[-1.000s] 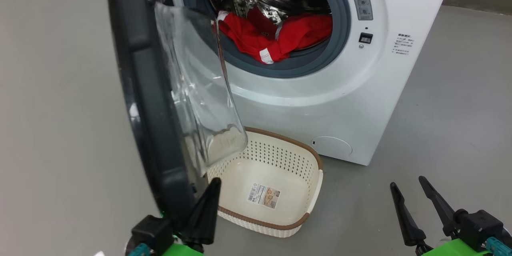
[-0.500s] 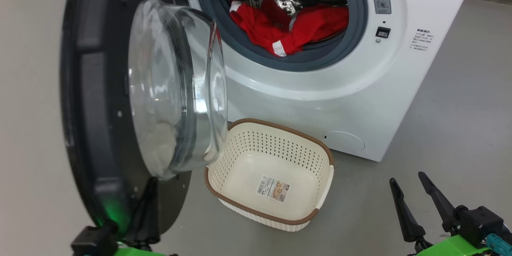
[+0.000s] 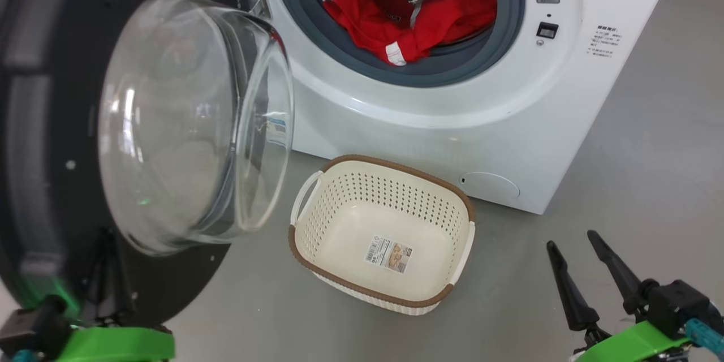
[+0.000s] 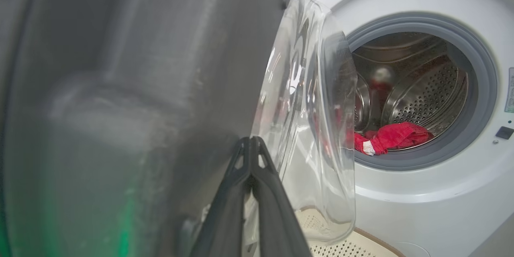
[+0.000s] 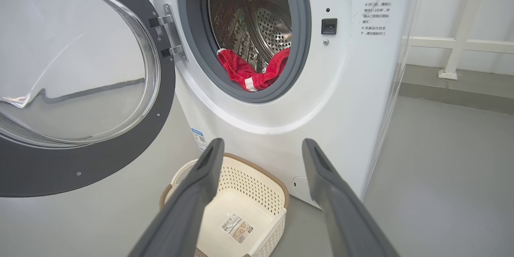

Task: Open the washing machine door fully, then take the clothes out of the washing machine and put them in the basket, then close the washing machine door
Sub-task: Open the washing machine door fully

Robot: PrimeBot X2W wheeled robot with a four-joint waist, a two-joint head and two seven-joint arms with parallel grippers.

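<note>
The washing machine stands with its washing machine door swung wide to the left, glass bowl facing me. Red clothes lie at the drum's front lip, also seen as clothes and clothes. My left gripper is shut, its fingers lying against the door's dark inner face beside the glass; in the head view this left gripper sits low on the door. On the floor below the drum stands the empty basket. The right gripper hangs open at lower right, holding nothing.
Grey floor spreads right of the machine and around the basket. The open door takes up the left side. A white rail runs along the wall behind the machine on the right.
The door has swung further open to the left, with my shut left gripper moving along against it. The head camera has shifted a little. The right gripper has stayed put.
</note>
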